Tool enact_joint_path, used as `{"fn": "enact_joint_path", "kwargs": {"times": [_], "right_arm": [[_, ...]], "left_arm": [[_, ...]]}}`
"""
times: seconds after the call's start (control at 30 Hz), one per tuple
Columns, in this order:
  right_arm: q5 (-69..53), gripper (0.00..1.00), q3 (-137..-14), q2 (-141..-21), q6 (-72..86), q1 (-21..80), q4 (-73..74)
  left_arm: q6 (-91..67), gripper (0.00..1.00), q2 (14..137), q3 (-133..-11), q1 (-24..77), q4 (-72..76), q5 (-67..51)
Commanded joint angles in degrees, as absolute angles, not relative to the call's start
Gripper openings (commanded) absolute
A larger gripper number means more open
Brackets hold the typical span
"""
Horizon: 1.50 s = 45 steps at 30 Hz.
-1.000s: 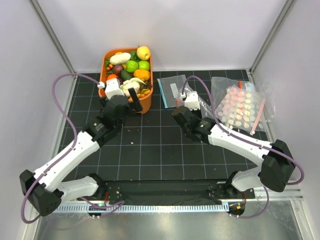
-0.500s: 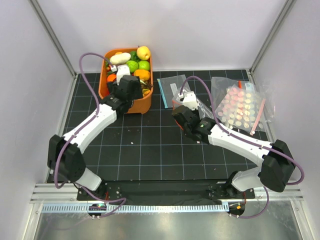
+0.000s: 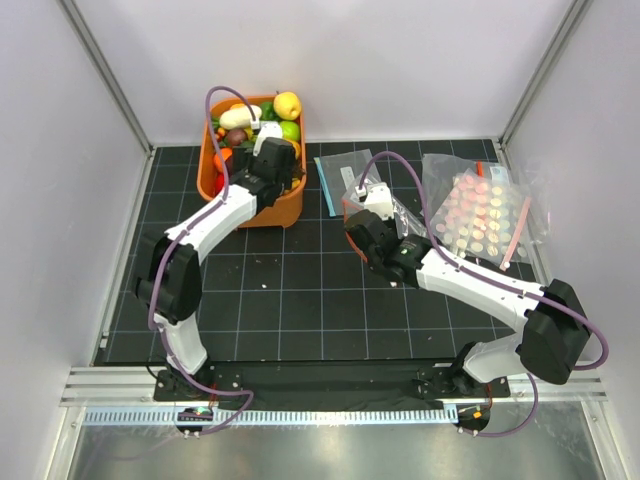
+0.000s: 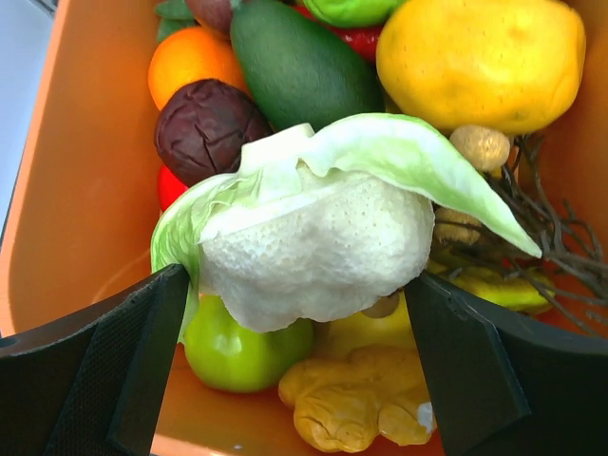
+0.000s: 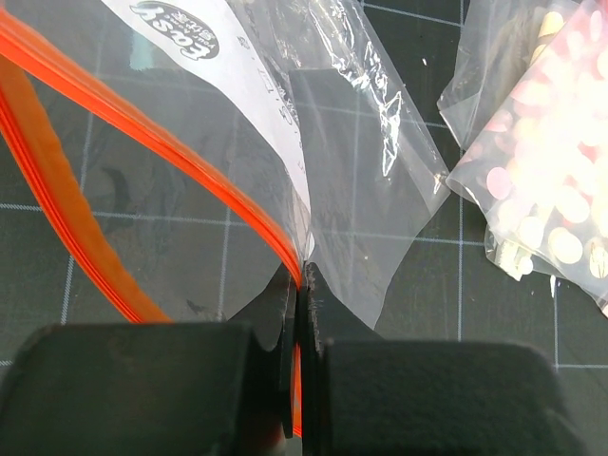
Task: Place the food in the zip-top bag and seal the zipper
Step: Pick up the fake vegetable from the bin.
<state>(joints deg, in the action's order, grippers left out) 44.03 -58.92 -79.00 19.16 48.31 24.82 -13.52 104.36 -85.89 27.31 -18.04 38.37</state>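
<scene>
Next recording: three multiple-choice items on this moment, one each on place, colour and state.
1. The cauliflower lies: A in the orange bin; B in the zip-top bag; C in neither.
2. The zipper is: A blue; B orange-red; C green.
3. The right gripper is: A wide open; B shut on the zip-top bag's mouth; C shut on nothing.
Answers: 1 A, it sits among fruit against the bin's orange wall; 2 B, the strip shows orange-red in the right wrist view; 3 B, it pinches the zipper edge.
</scene>
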Motion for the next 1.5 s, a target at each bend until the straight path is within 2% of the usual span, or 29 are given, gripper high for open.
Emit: {"fn": "enact_joint_path", "kwargs": {"times": [0.0,0.27,0.43,0.57,0.87,1.2,1.23,1.33,1.37,1.47], "right_arm": [[43.86,0.01,-58.89,-77.43,18.81,48.08,22.59],[43.68,0.01,-58.27,-76.73,18.9,48.08,22.15],[43.68,0.01,-58.36,-76.38,18.9,48.08,22.24],[42.72,0.01,-58.18,-76.2,18.9,48.08,22.06],[42.54,0.01,-58.18,-76.11,18.72,48.08,21.97],[42.8,0.01,-58.01,-76.11,18.63,48.08,21.71],[42.89,0.01,-57.92,-76.2,18.63,48.08,21.8],[42.89,0.01,-58.01,-76.29,18.63,48.08,21.71],[42.89,0.01,-57.92,-76.2,18.55,48.16,21.62],[43.07,0.01,-57.92,-76.46,18.63,48.16,21.71]], "left_arm": [[-14.06,1.0,103.71,-88.59,26.46,-16.52,37.62],[-13.01,1.0,102.22,-90.7,26.46,-19.59,39.64],[-10.73,1.0,101.16,-92.45,25.93,-21.52,31.14],[-9.94,1.0,104.67,-101.66,24.96,-29.6,25.23],[-6.68,1.0,112.58,-112.48,23.82,-40.07,23.2],[-7.82,1.0,116.28,-110.39,22.59,-42.8,21.36],[-8.08,0.98,116.71,-110.48,22.33,-43.15,21.18],[-9.05,0.71,118.04,-112.14,21.27,-44.82,21.09],[-9.14,0.57,117.86,-112.5,21.1,-44.74,21.18],[-9.67,0.36,115.41,-111.98,21.18,-43.51,21.88]]}}
